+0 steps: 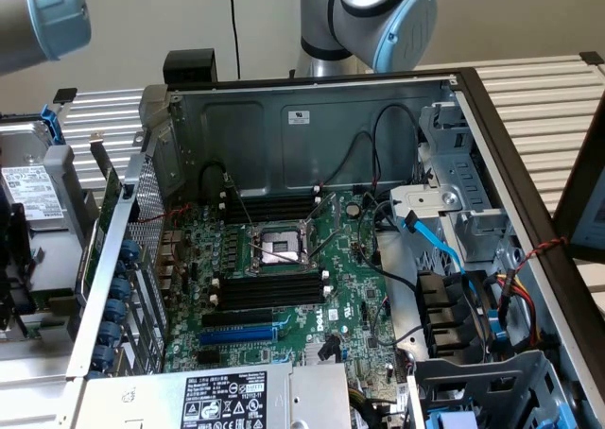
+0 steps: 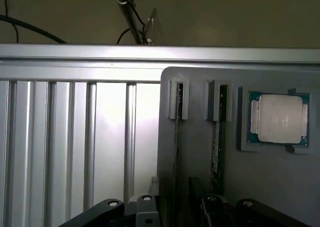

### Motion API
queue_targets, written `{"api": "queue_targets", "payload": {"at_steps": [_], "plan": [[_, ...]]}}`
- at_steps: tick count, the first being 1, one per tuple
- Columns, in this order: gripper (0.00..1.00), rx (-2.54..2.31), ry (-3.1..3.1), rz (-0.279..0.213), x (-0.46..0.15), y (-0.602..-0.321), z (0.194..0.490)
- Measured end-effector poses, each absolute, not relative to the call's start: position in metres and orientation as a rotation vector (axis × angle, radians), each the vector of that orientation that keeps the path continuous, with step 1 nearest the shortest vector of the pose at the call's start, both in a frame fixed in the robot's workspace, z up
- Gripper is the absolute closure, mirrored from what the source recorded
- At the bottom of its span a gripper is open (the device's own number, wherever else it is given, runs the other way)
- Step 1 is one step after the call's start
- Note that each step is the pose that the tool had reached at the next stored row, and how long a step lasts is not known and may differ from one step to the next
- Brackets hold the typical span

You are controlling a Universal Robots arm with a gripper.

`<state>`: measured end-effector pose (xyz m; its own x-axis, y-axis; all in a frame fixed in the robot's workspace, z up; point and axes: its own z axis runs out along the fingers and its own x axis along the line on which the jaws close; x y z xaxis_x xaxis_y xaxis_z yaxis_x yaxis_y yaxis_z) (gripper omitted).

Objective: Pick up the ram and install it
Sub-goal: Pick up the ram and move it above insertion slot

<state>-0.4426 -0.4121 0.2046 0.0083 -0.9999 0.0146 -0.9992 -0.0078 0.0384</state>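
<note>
Wrist view gives me the ram point(image 2: 176, 137) standing on edge in a slot of the grey holder point(image 2: 280, 177), its far end tucked into a small bracket. The gripper point(image 2: 174, 199) hovers over the near end of that stick with its jaws spread to either side of it, pinching nothing, so I judge the ram not yet grasped. A second stick point(image 2: 216, 142) sits in the neighbouring slot, and a processor chip point(image 2: 279, 119) lies in a recess just beyond that. The holder rests on the slatted metal table point(image 2: 75, 137).

At the centre of the exterior view, the motherboard point(image 1: 350, 259) lies in the open computer case point(image 1: 312, 127). The long black memory slots point(image 1: 269, 295) on either side of the processor socket point(image 1: 279, 249) look empty to me. By my reading nothing of the task is done: pick-up, carry and seating are all outstanding.
</note>
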Motion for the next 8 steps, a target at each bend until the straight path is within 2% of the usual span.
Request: {"api": "queue_targets", "payload": {"at_steps": [5, 7, 8], "plan": [[0.64, 2.204, -2.186, -0.026, -0.4432, -0.4117, 0.2012], [0.72, 2.204, -2.186, -0.025, -0.4432, -0.4116, 0.1995], [0.72, 2.204, -2.186, -0.025, -0.4432, -0.4116, 0.1986]]}}
